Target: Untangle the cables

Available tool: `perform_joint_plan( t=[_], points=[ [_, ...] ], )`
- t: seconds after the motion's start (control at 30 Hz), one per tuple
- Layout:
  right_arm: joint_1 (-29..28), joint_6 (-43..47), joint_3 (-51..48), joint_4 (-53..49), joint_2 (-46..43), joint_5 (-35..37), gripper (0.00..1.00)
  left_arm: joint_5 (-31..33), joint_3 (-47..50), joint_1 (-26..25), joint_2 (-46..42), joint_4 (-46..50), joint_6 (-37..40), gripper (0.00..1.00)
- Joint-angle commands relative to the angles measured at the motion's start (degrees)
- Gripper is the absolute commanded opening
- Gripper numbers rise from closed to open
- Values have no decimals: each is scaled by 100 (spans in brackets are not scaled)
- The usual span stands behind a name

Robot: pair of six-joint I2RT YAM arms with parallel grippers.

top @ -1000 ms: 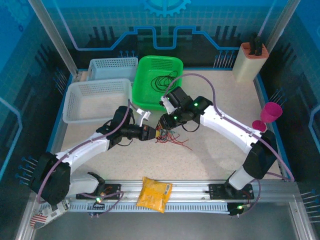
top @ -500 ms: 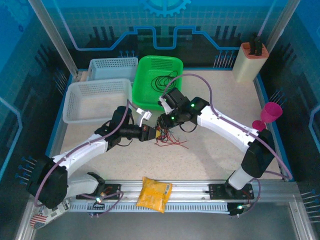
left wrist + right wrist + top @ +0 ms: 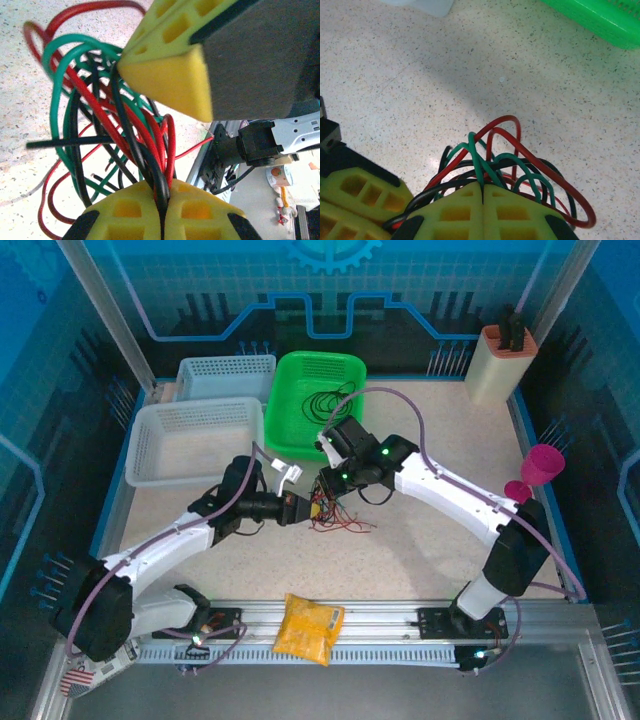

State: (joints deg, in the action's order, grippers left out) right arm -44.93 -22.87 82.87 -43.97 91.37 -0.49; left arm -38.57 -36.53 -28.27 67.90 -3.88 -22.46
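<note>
Over the table [image 3: 430,540], right pincer [image 3: 483,190] has clamped the cables [image 3: 132,132].

left hand [image 3: 162,217] — clamped tight | right hand [image 3: 483,200] — clamped tight | hands nearly touching

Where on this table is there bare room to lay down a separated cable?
Free: the back right, between the green basket and the beige holder; also the front strip between the cables and the yellow packet. Crowded: around the cables, and by the white baskets.
</note>
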Motion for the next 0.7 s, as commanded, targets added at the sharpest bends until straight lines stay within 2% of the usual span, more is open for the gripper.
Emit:
perform_joint_plan(
  t=[0.0,0.23,0.67],
  points=[
    [101,40,-76,260,-437,-216,0,108,92,-56,-22,-204,-48,0],
    [659,-429,-658,903,-1239,-766,0,280,53,-56,359,109,83,0],
    [1499,-726,-1254,858,-2213,-745,0,402,158,-54,466,104,139,0]
  ],
)
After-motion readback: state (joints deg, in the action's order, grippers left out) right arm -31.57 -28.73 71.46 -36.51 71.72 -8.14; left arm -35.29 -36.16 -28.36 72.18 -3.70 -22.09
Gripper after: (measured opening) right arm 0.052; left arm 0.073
